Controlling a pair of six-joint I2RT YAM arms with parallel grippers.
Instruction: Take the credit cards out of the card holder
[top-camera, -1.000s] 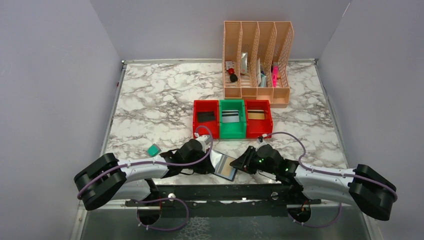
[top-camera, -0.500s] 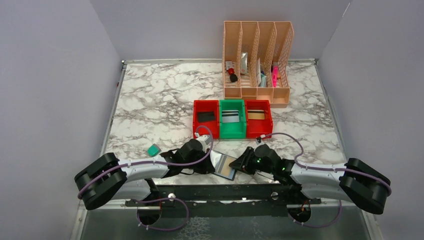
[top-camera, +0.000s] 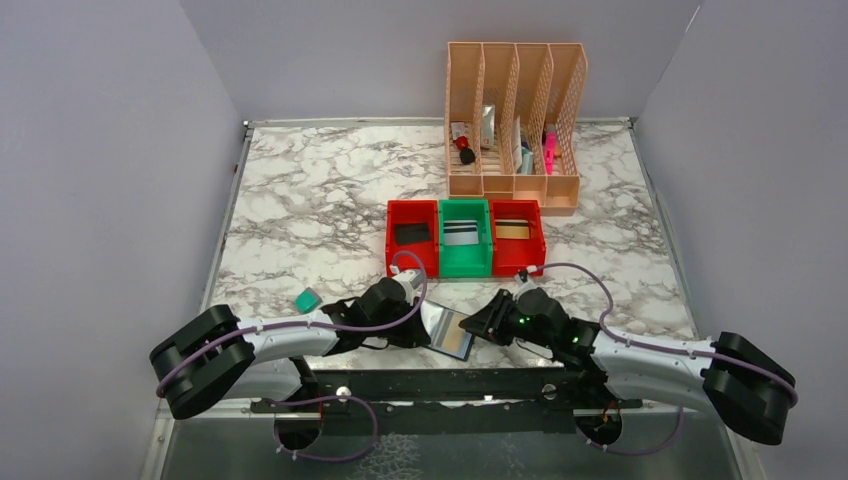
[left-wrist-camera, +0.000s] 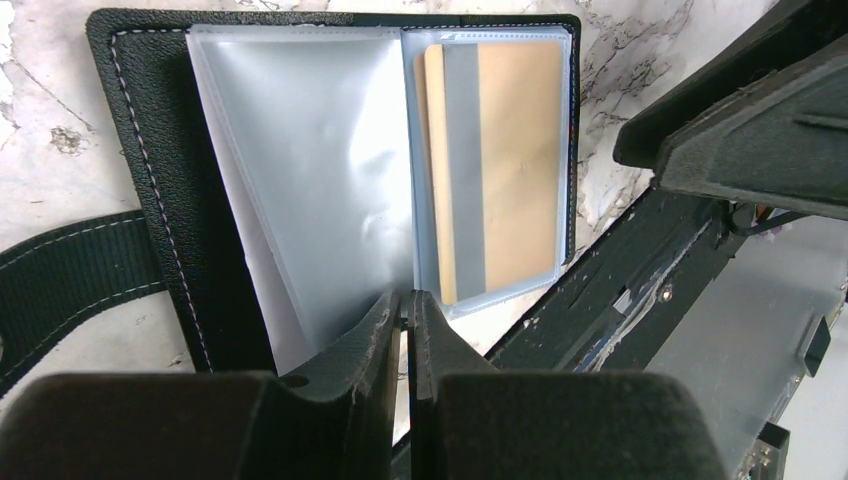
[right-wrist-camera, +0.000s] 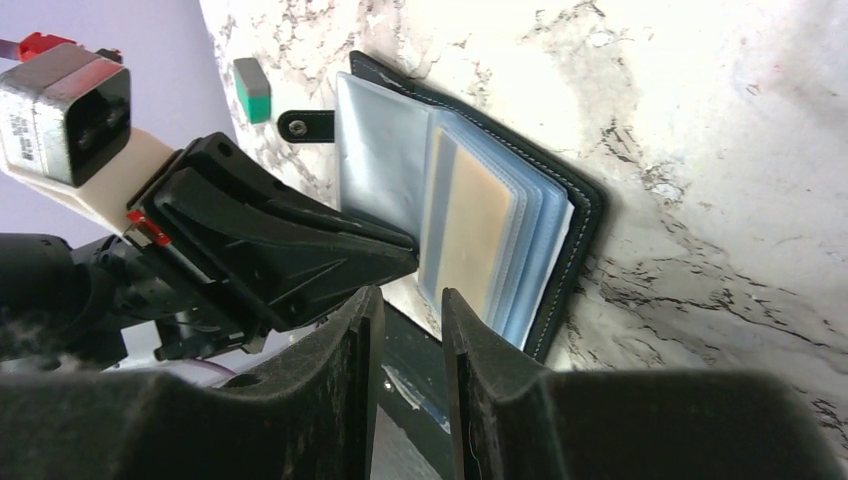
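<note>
On the near side of the green bin (top-camera: 465, 266), the open card holder (left-wrist-camera: 300, 180) is pinched at its sleeve edge by the left gripper (left-wrist-camera: 408, 300), the right gripper (right-wrist-camera: 410, 300) stands slightly open and empty, and a gold card (left-wrist-camera: 510, 170) is not yet removed.

Right arm's (top-camera: 650, 355) elbow back out rightward behind the right tool (top-camera: 480, 327).

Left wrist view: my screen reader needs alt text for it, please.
An open black card holder lies on marble, a gold card with a grey stripe in its right clear sleeve. The left gripper, nearly shut, pinches the sleeves' bottom edge.
</note>
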